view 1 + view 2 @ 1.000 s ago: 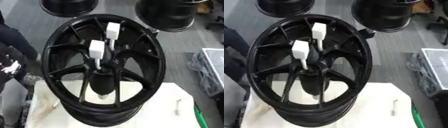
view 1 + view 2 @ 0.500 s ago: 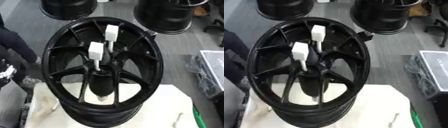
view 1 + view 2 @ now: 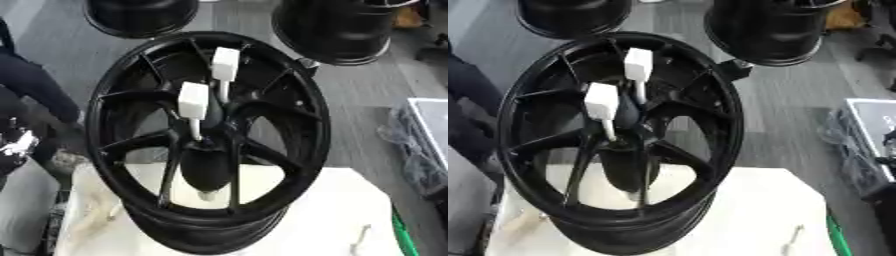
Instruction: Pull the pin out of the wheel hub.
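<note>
A black spoked wheel hub (image 3: 306, 90) stands tilted on a white table (image 3: 350, 200), its open face towards me. Two white pins stick out of its middle. The nearer pin (image 3: 193, 101) has a blocky white head on a thin shaft that runs down into the centre. The farther pin (image 3: 225, 64) stands just above and to the right of it. Only my left hand shows, at the far left edge of the left view, and nothing is touching the pins.
Two more black wheels (image 3: 140, 17) (image 3: 337, 30) are held above the grey floor behind. A slim pale rod (image 3: 357, 240) lies near the table's front right. A tray with crumpled plastic (image 3: 418, 155) is at the right. A dark-clothed person (image 3: 35, 95) is at the left edge.
The hub and both pins have stayed where they were. Only the whole picture has drifted a little.
</note>
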Motion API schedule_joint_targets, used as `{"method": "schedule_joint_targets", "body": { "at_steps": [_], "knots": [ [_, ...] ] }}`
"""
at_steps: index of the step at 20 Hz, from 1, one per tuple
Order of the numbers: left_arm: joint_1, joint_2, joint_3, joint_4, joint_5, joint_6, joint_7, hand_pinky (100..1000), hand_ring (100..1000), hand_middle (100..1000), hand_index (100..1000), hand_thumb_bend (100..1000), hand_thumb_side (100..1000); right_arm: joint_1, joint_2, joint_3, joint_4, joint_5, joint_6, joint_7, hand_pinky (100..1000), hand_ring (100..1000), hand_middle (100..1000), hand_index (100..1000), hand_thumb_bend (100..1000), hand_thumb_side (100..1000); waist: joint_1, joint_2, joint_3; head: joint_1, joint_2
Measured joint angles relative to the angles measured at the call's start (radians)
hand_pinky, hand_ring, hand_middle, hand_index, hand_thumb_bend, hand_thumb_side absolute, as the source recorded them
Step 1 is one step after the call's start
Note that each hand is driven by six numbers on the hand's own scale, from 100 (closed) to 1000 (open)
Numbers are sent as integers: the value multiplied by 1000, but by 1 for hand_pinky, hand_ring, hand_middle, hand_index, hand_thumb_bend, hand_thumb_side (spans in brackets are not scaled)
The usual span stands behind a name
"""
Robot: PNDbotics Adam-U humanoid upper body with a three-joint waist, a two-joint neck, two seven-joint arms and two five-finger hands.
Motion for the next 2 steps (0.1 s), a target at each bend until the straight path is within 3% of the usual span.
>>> {"method": "schedule_joint_targets", "body": {
  "at_steps": [2],
  "knots": [
    [-1,0,-1,0,0,0,0,539,483,466,624,448,100,0,3,21,-20,14,24,-36,612,774,674,794,100,575,1,0,-3,0,0]
  ]
}}
